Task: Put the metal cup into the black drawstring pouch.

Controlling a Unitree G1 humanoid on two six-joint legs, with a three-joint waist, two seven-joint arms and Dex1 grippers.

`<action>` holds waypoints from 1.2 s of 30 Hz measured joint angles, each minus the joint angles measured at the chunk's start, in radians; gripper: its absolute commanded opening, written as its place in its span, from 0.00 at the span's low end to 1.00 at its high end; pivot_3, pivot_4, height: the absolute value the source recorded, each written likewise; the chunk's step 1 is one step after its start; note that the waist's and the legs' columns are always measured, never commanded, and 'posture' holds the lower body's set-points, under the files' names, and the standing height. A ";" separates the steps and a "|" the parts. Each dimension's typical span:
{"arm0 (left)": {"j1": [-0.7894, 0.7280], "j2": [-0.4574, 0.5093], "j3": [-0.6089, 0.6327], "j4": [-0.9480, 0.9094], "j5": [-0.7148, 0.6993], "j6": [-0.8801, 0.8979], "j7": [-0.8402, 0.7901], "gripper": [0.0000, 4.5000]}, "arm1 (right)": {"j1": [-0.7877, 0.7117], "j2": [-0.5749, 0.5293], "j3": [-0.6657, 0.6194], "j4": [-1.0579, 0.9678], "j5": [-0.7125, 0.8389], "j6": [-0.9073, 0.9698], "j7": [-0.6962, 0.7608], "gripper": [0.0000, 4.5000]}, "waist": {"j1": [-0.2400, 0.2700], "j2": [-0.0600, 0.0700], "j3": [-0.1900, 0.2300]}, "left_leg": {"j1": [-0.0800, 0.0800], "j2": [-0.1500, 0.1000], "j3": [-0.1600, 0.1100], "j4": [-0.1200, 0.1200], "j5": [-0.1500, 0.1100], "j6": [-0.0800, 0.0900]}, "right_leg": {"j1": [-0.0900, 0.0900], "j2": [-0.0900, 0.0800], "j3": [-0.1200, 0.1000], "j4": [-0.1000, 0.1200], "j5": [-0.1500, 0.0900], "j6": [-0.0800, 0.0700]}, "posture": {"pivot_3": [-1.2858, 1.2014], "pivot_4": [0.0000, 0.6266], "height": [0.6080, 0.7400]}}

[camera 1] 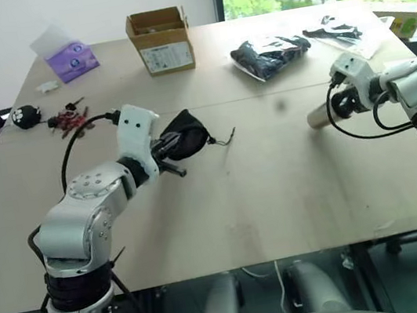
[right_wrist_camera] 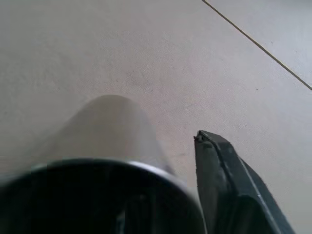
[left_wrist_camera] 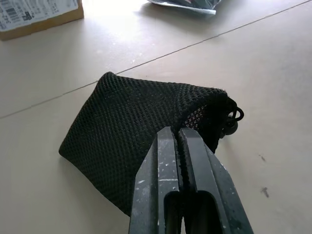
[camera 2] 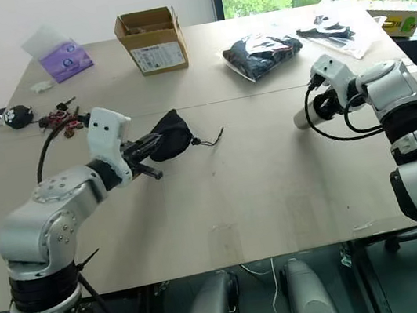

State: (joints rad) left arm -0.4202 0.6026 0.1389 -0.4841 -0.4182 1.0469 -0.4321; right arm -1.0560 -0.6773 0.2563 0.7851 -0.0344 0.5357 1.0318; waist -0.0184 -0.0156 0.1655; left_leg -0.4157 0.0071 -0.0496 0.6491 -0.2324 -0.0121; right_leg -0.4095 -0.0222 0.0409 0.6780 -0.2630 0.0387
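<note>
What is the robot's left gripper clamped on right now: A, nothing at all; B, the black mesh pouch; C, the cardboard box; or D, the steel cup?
B. In the left wrist view the left gripper has its two black fingers pressed together on the fabric edge of the black mesh pouch, while the steel cup is over by the right gripper.
</note>
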 measured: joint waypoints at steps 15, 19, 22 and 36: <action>-0.242 -0.234 0.281 0.278 -0.248 0.375 0.092 0.00 | 0.657 0.110 -0.353 -1.044 0.477 0.208 -0.022 0.02 | -0.009 -0.002 0.002 | -0.001 -0.001 -0.010 0.003 -0.002 0.003 | 0.002 -0.001 -0.005 0.002 0.000 0.001 | 0.52 0.24 1.00; -0.290 -0.271 0.283 0.347 -0.252 0.405 0.112 0.00 | 0.773 0.246 -0.368 -1.230 0.533 0.198 -0.167 0.02 | -0.010 -0.002 0.002 | 0.001 -0.001 -0.011 0.003 -0.002 0.003 | 0.002 -0.001 -0.006 0.004 0.000 0.001 | 0.52 0.24 1.00; -0.334 -0.338 0.279 0.426 -0.254 0.409 0.117 0.00 | 0.834 0.337 -0.355 -1.306 0.549 0.167 -0.272 0.02 | -0.007 -0.002 0.002 | 0.001 -0.002 -0.010 0.004 0.000 0.000 | 0.002 -0.001 -0.004 0.004 0.000 0.001 | 0.52 0.24 1.00; -0.491 -0.419 0.301 0.813 -0.296 0.424 0.057 0.00 | 0.881 0.489 -0.154 -1.203 0.420 -0.093 -0.434 0.02 | -0.020 -0.002 0.002 | 0.002 -0.001 -0.009 0.003 0.001 -0.002 | 0.002 0.001 -0.004 0.004 0.000 0.001 | 0.52 0.24 1.00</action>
State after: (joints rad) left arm -0.9113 0.1836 0.4396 0.3293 -0.7143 1.4708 -0.3747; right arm -0.1746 -0.1886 0.1019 -0.4184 0.3852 0.4426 0.5980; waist -0.0381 -0.0179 0.1675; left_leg -0.4142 0.0057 -0.0589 0.6525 -0.2315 -0.0136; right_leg -0.4074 -0.0216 0.0368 0.6817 -0.2629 0.0395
